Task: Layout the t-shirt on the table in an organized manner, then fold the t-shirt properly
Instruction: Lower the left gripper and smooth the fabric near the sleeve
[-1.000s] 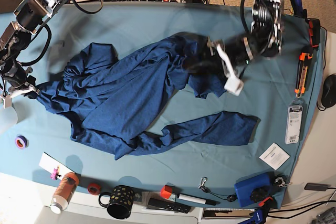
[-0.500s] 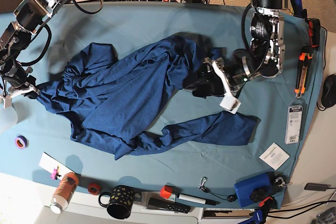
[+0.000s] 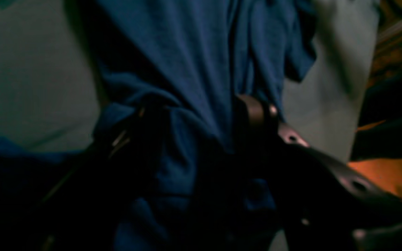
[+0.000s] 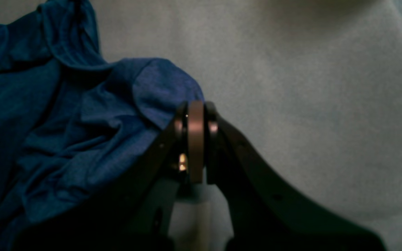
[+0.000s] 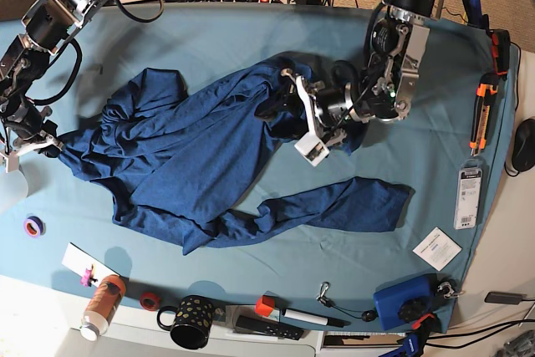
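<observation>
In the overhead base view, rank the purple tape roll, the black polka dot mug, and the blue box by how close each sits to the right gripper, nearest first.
From the right gripper, shut on the t-shirt at the table's left edge:
1. Purple tape roll, just below it on the left edge.
2. Black polka dot mug, on the front edge, left of middle.
3. Blue box, far front right corner.

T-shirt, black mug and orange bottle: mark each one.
t-shirt (image 5: 192,156), base view, middle of the bunched body.
black mug (image 5: 196,321), base view, its dotted side.
orange bottle (image 5: 104,303), base view, its orange body.
</observation>
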You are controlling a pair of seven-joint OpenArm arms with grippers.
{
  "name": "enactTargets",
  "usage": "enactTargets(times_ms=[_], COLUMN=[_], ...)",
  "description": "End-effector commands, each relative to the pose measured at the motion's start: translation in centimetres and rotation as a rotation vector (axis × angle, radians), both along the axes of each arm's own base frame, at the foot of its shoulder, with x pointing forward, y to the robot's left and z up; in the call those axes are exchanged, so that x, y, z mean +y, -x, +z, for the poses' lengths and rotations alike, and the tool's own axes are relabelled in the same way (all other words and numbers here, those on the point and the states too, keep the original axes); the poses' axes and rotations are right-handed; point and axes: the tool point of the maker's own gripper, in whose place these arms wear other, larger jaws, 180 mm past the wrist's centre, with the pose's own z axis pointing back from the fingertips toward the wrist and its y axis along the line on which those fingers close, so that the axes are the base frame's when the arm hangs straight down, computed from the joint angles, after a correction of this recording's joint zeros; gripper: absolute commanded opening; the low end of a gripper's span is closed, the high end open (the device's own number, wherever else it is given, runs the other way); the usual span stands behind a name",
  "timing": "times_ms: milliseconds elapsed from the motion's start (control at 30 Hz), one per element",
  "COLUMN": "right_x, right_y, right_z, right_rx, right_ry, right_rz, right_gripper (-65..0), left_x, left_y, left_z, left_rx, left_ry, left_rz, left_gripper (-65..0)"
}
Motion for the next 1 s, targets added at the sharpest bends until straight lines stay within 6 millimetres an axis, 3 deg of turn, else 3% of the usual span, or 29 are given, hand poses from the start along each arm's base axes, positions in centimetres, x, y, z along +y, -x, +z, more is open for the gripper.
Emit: enactTargets(times_ms=[0, 167, 267, 767, 833, 933, 967], right_x=[-1.2, -1.2, -1.2, -1.2, -1.2, -1.2, -1.2], right_y=[-0.9, -0.9, -0.9, -0.9, -0.9, -0.9, -0.9], right_z=[2.4, 2.4, 2.5, 2.4, 2.5, 2.4, 2.4], right_rx=[-0.063, -0.063, -0.064, -0.064, -0.064, -0.064, -0.064], right_ry=[0.035, 0.034, 0.035, 0.034, 0.035, 0.035, 0.035], right_rz=[-0.005, -0.005, -0.005, -0.005, -0.005, -0.005, -0.005], right_gripper=[-65.0, -65.0, -65.0, -65.0, -65.0, -65.0, -65.0], left_x=[-0.4, 1.0, 2.6, 3.1, 3.1, 2.8, 2.6], left_y=[-1.3, -3.4, -4.7, -2.7, -2.6, -2.6, -2.4], left_z=[2.3, 3.4, 2.9, 0.0, 0.0, 0.4, 0.6], left_rx=[-0.058, -0.096, -0.095, -0.03, -0.029, -0.027, -0.03], left_ry=[0.053, 0.049, -0.003, -0.087, -0.089, -0.059, -0.042], left_rz=[0.007, 0.055, 0.122, 0.103, 0.101, 0.098, 0.087], left_gripper=[-35.9, -35.9, -35.9, -35.9, -41.7, -65.0, -65.0])
